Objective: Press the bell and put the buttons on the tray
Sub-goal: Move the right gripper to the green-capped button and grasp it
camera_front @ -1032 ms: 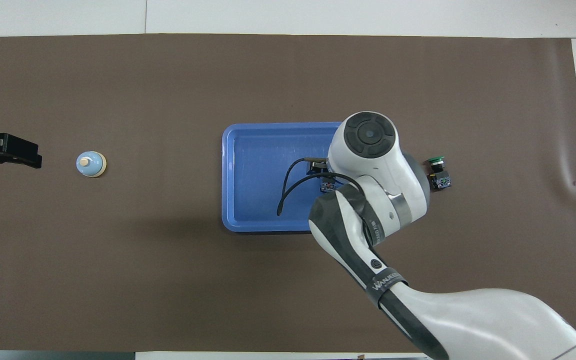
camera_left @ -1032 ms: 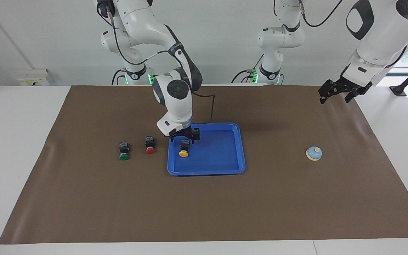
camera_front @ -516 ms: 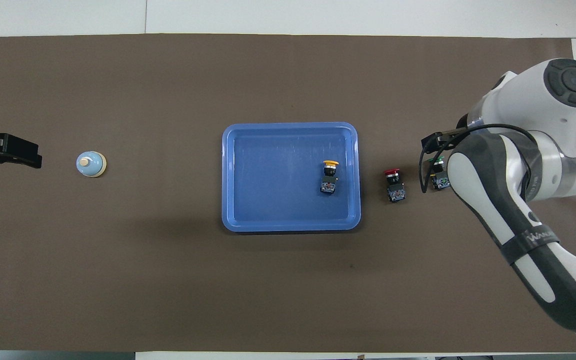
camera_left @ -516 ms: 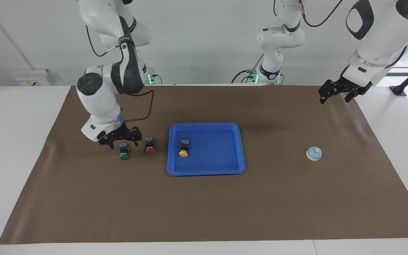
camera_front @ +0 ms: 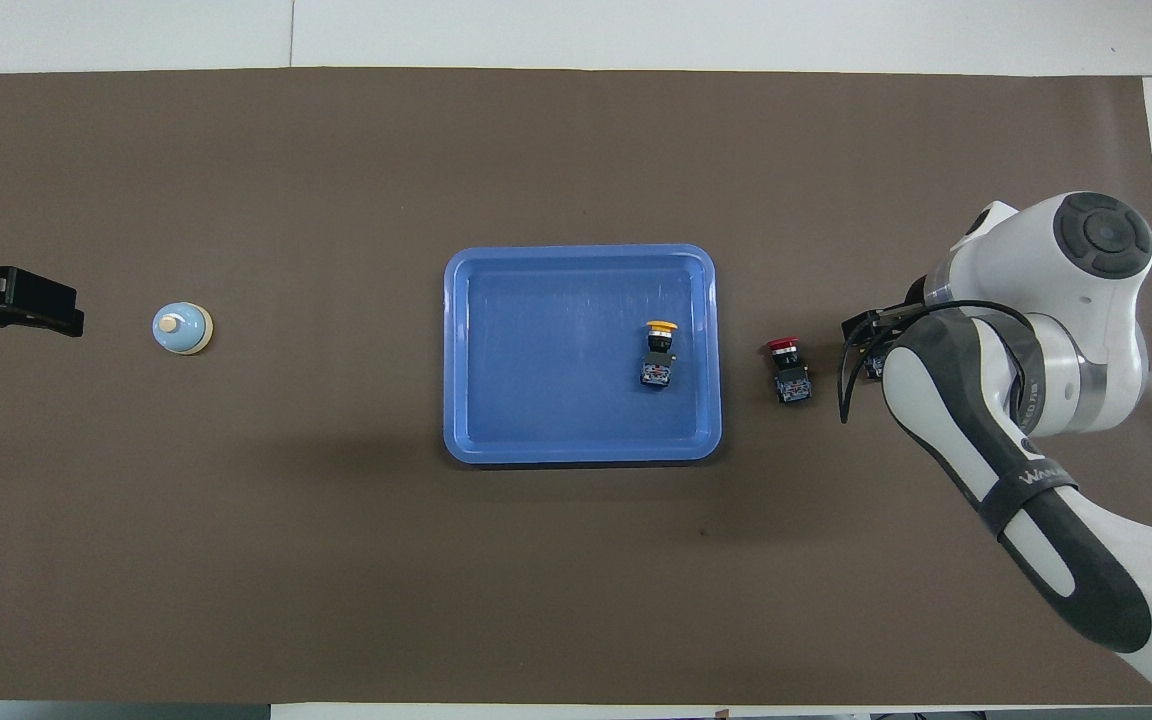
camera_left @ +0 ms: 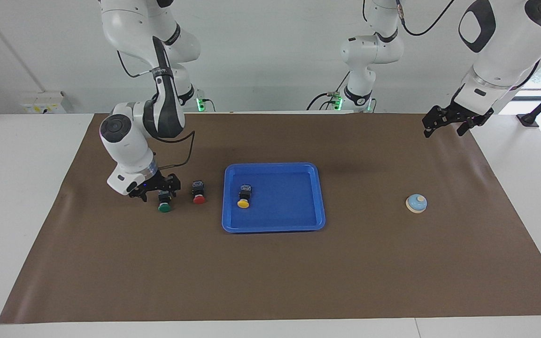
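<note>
Since a second ago the right arm has left the tray (camera_left: 320, 197), where it hung over the yellow button (camera_left: 243, 195), and swung out toward its own end of the worktop; in the last half second it has dropped lower, so the right end effector (camera_left: 154, 190) now sits around the green button (camera_left: 164, 201), fingers spread to either side of the black body and, as far as the facing view shows, not yet closed on it. From overhead the arm hides nearly all of that button. By my reading one of three buttons is done: yellow lies inside the tray, near the wall toward the right arm's end. Green and the red button (camera_left: 198, 192) are on the worktop just beside that same end of the tray, red between tray and green. Whether the bell (camera_left: 416, 203) has been pressed cannot be told; it stands alone well toward the left arm's end, midway between the worktop's long edges. All three buttons lie on their sides with the long axis running from the robots' edge toward the edge away from them, caps pointing away from the robots and black bodies toward them. The left arm waits, its left end effector (camera_left: 452, 120) raised over the worktop at its own end, midway between the long edges, fingers apart and empty.
</note>
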`<action>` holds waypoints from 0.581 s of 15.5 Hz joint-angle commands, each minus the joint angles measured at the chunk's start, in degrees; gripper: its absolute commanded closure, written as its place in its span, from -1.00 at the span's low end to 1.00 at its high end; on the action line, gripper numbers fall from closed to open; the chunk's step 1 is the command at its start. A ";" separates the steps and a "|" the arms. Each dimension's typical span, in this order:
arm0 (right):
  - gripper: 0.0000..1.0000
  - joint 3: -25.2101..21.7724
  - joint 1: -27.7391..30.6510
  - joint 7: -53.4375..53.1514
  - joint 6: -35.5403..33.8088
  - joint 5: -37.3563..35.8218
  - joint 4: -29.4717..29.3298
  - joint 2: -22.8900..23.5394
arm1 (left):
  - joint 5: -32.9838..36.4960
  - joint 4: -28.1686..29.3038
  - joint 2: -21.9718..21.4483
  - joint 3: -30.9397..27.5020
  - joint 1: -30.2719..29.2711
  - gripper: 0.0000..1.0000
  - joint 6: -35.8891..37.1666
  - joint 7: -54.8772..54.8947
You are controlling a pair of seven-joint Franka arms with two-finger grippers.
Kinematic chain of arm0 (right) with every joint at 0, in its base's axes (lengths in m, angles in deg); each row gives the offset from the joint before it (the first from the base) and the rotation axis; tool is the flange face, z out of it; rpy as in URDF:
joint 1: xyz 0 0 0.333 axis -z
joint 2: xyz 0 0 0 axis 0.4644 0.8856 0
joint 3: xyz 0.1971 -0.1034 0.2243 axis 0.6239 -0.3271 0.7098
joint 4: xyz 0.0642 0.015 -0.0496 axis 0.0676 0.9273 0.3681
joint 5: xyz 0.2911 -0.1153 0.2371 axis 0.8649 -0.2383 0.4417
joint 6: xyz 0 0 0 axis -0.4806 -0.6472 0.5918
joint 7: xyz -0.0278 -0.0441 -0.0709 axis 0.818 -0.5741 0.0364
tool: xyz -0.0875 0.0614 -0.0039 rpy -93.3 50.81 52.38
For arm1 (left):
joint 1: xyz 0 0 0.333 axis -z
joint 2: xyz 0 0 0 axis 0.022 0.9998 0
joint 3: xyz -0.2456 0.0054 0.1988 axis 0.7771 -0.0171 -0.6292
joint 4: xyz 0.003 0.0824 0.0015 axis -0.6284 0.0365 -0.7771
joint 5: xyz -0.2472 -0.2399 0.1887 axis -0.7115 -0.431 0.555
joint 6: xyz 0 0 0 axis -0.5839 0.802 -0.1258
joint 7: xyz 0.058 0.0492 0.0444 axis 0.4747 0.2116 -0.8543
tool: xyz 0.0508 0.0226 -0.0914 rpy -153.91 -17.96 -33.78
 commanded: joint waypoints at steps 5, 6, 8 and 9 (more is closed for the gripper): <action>-1.00 0.51 0.75 0.07 5.34 0.01 5.95 0.26 | 0.48 0.30 -0.80 -0.17 0.15 -1.00 0.61 -0.34; -1.00 0.51 0.66 -0.63 5.42 0.01 5.96 0.44 | 0.39 0.30 -0.80 -0.17 0.15 -1.00 0.61 -0.34; -0.15 0.51 0.74 -0.64 5.51 0.01 5.96 0.44 | 0.39 0.30 -0.80 -0.17 0.15 -1.00 0.61 -0.25; 0.32 0.51 0.75 -0.21 5.51 0.01 5.96 0.44 | 0.48 0.30 -0.80 -0.08 0.15 -1.00 0.61 -0.33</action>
